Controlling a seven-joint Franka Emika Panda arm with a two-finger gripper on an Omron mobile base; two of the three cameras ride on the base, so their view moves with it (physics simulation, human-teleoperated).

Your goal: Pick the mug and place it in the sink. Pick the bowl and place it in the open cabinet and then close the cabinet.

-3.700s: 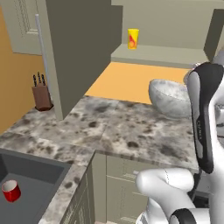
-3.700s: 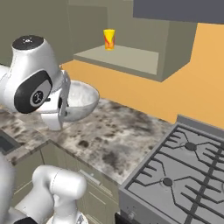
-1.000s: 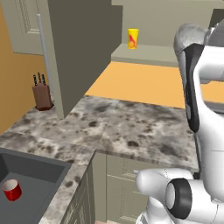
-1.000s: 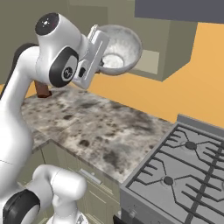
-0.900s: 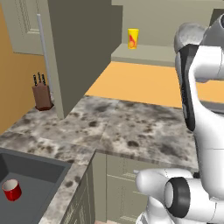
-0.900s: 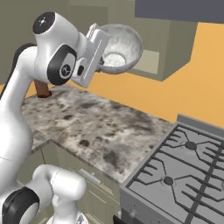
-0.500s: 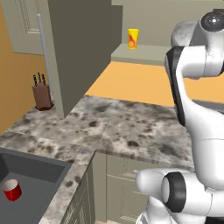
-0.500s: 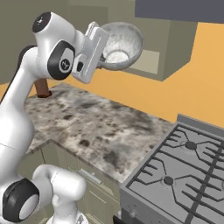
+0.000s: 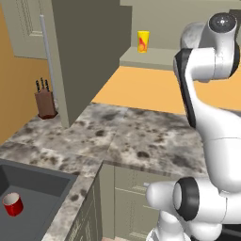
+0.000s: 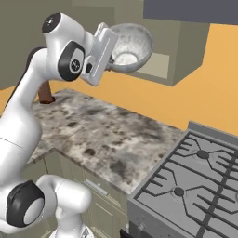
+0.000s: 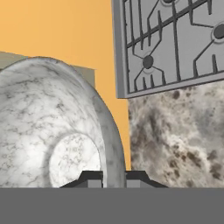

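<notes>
The gripper (image 11: 114,177) was clamped on the rim of the bowl (image 10: 130,46), held tilted before the open cabinet (image 10: 179,69). The mug (image 9: 12,204) lay in the sink (image 9: 40,188).

Grey-white marbled, shiny bowl (image 10: 131,47). Red mug (image 9: 12,204) with pale inside, in dark grey sink (image 9: 33,186). Speckled grey-brown stone tabletop (image 9: 132,141). Orange wall (image 9: 155,92). Grey-green cabinet (image 9: 89,52). Yellow cup (image 9: 143,41) with orange mark. Brown knife block (image 9: 45,104).

The bowl (image 10: 131,47), held by the gripper (image 10: 111,55), has risen from the counter (image 10: 107,135) to the cabinet (image 10: 174,60).
</notes>
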